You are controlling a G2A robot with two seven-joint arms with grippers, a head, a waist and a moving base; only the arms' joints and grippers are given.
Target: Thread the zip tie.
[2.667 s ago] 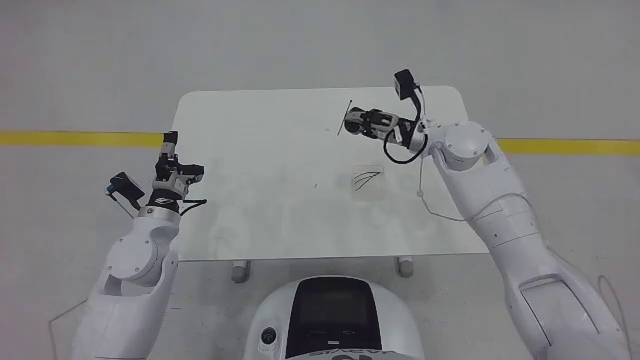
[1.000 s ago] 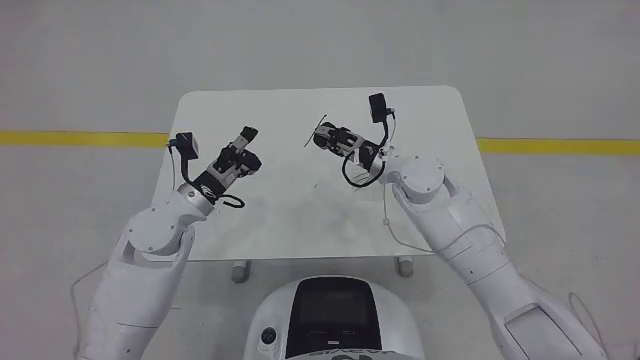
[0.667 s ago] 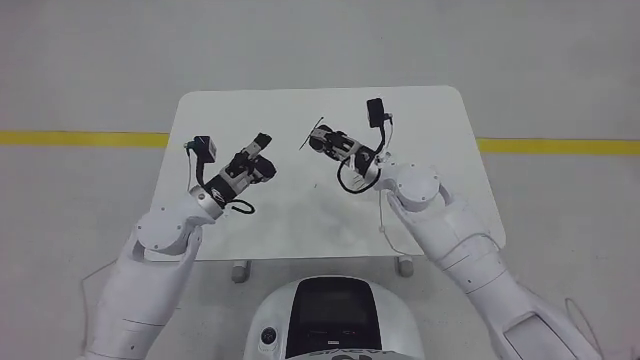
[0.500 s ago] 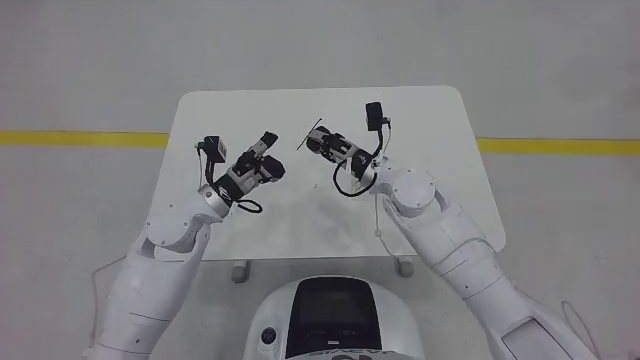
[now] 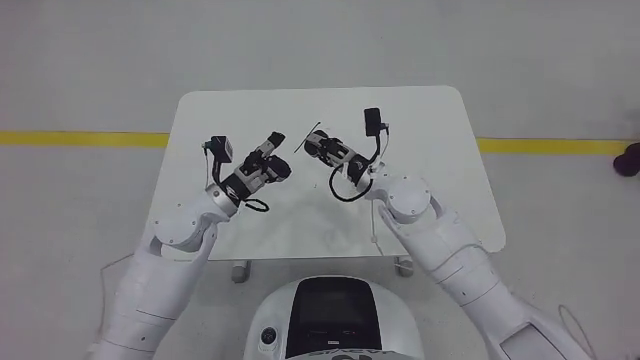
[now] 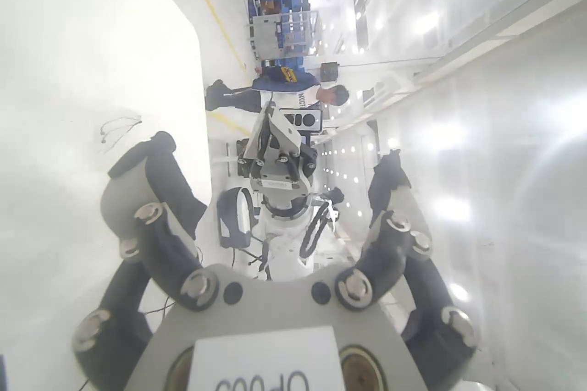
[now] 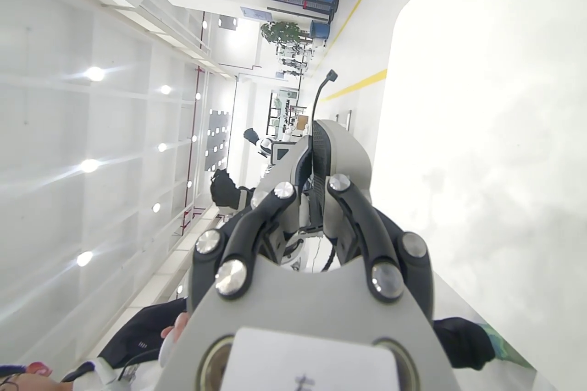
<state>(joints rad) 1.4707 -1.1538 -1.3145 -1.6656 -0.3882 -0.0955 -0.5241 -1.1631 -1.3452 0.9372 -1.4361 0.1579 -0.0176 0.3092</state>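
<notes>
Both arms [image 5: 170,235] are glossy white with looped black cables [image 5: 341,186]; the left gripper [image 6: 275,154] and right gripper [image 7: 317,132] are grey, silver-screwed, black-linked.

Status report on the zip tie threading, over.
Left end effector open, empty. Right end effector shut on zip tie, above table. Nothing between them.
</notes>
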